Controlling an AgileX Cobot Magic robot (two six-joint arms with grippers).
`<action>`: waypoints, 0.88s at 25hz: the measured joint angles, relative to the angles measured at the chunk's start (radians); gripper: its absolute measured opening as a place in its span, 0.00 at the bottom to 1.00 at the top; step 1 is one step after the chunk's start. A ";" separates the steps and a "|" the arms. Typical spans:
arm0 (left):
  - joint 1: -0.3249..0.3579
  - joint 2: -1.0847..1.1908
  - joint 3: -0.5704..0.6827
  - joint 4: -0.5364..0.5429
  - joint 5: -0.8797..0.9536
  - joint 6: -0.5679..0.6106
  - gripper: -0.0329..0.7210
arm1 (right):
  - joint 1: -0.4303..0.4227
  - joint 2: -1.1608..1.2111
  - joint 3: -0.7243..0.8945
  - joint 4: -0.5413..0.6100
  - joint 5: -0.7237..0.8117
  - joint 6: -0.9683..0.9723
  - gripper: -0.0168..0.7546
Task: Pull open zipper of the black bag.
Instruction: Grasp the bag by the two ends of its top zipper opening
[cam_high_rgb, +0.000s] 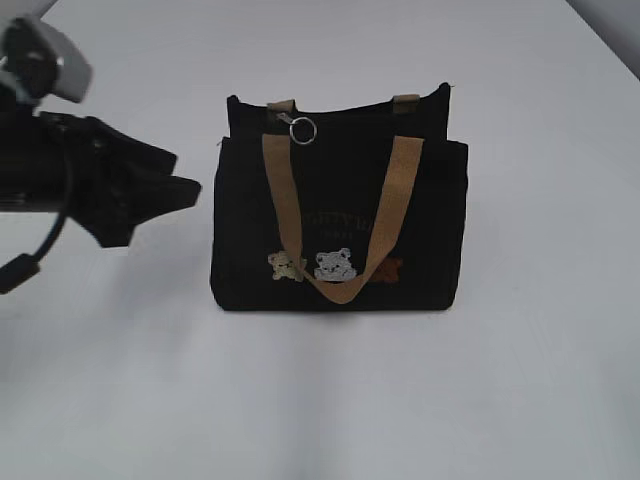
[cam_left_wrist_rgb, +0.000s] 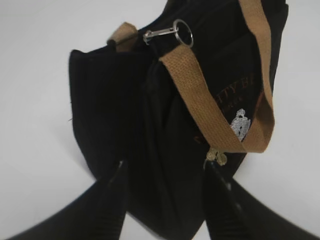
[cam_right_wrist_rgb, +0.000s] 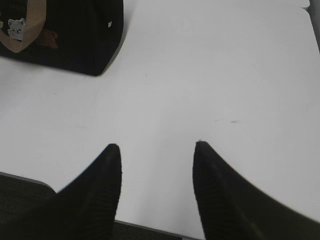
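Near the left end of the black bag's (cam_high_rgb: 340, 225) top edge, the zipper's (cam_high_rgb: 297, 123) slider is sitting with its silver key-ring pull (cam_high_rgb: 304, 131) hanging just over the front tan strap (cam_high_rgb: 283, 190); the bag is standing upright on the white table (cam_high_rgb: 520, 380). Left of the bag and apart from it, the left gripper (cam_high_rgb: 185, 190) is pointing toward the bag's end, its jaws apart and straddling that end in the wrist view, clamping nothing. I judge this as the approach: next it needs steadying the bag or pinching the ring. Far right of the bag, the right gripper (cam_right_wrist_rgb: 157, 150) is hovering over bare table, jaws spread, empty.
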 joint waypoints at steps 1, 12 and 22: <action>-0.015 0.057 -0.034 -0.013 0.000 0.014 0.55 | 0.000 0.000 0.000 0.001 0.000 0.000 0.50; -0.105 0.394 -0.275 -0.045 0.016 0.035 0.14 | 0.005 0.744 -0.092 0.849 -0.394 -0.911 0.50; -0.107 0.400 -0.280 -0.050 0.022 0.035 0.13 | 0.306 1.667 -0.652 1.144 -0.556 -1.450 0.50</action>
